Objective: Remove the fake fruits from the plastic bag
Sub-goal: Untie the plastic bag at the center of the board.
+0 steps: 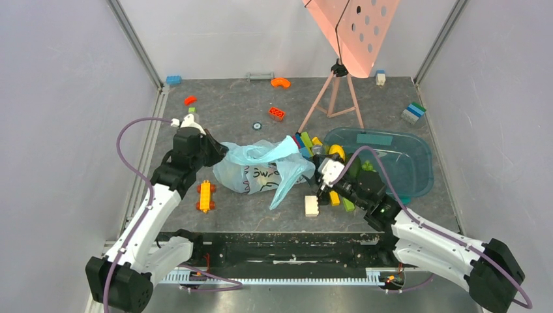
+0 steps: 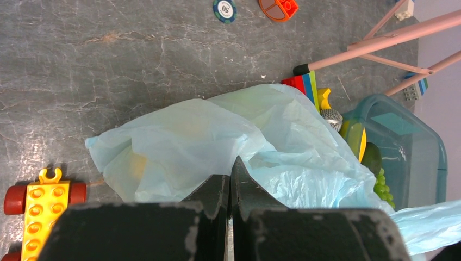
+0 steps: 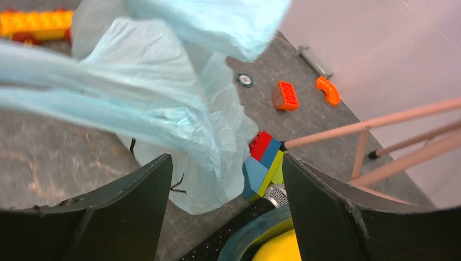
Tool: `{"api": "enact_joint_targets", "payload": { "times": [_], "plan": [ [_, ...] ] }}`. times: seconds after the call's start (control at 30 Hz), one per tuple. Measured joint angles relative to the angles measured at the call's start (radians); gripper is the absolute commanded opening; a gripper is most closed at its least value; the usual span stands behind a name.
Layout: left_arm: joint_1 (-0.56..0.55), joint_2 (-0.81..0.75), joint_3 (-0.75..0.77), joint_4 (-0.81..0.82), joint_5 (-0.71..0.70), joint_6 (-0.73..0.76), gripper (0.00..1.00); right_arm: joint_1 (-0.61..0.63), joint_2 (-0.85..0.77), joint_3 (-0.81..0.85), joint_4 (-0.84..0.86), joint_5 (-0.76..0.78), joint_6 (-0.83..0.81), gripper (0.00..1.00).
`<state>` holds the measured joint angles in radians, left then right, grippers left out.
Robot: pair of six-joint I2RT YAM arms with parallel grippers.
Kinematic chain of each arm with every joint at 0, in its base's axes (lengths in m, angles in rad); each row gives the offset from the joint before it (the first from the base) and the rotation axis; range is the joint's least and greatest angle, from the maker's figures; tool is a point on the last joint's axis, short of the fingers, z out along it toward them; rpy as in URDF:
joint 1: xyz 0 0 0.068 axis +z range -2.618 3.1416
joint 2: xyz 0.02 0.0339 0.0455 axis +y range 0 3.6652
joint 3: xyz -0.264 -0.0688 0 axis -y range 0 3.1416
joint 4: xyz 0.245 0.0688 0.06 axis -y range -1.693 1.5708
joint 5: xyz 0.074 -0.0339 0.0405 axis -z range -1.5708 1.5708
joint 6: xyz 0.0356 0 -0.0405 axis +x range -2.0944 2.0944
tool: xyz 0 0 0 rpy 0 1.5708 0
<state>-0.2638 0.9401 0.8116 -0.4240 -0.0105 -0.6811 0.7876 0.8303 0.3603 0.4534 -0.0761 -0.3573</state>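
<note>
- Near the middle of the worktop lies one plastic bag (image 1: 257, 171). It is thin, light blue and all crumpled.
- Dark squiggly writing is on the bag's side. I cannot read it.
- One round chip (image 2: 224, 9) lies past the bag, toward the far edge. It says "50".
- One yellow fake fruit (image 2: 137, 163) shows faintly through the bag's skin, so it is inside the bag. I cannot count any more fruits in there.
- One left gripper (image 2: 230, 179) is at the bag's left end. Its two fingers are squeezed tight together and pinch the thin bag.
- One right gripper (image 3: 224, 163) is at the bag's right end. Its fingers are spread wide and hold nothing. A flap of the bag hangs just in front of them.
- One teal tub (image 1: 404, 171) sits toward the right edge, close to the bag. Yellow and green things are in it, but I cannot tell what they are.
- One yellow toy car (image 1: 206, 195) with red wheels sits just left of the bag.
- One orange brick (image 1: 276, 113) lies near the chip.
- One cream brick (image 1: 312, 206) lies toward the near edge.
- One blue brick (image 1: 173, 79) is in the far left corner.
- One pink stand (image 1: 332, 101) on thin legs is by the far edge.
</note>
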Motion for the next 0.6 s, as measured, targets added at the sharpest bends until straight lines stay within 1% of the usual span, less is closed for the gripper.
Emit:
{"api": "enact_joint_targets", "payload": {
  "times": [0.1,0.27,0.33,0.43,0.53,0.6],
  "plan": [
    [0.0,0.006,0.009,0.0,0.017,0.004,0.02,0.0,-0.001,-0.045,0.008,-0.087,-0.145,0.79],
    [0.0,0.018,0.013,0.001,0.037,0.011,0.02,0.016,0.033,-0.064,0.04,-0.203,-0.325,0.79],
    [0.0,0.018,0.013,0.002,0.042,0.012,0.02,0.048,0.051,-0.064,0.053,-0.211,-0.382,0.79],
    [0.0,0.019,0.014,0.004,0.047,0.012,0.02,0.129,0.085,-0.064,0.079,-0.191,-0.462,0.79],
    [0.0,0.023,0.014,0.008,0.05,0.012,0.02,0.188,0.119,-0.064,0.126,-0.159,-0.502,0.76],
    [0.0,0.024,0.014,0.007,0.053,0.012,0.02,0.205,0.136,-0.064,0.174,-0.131,-0.508,0.67]
  ]
}}
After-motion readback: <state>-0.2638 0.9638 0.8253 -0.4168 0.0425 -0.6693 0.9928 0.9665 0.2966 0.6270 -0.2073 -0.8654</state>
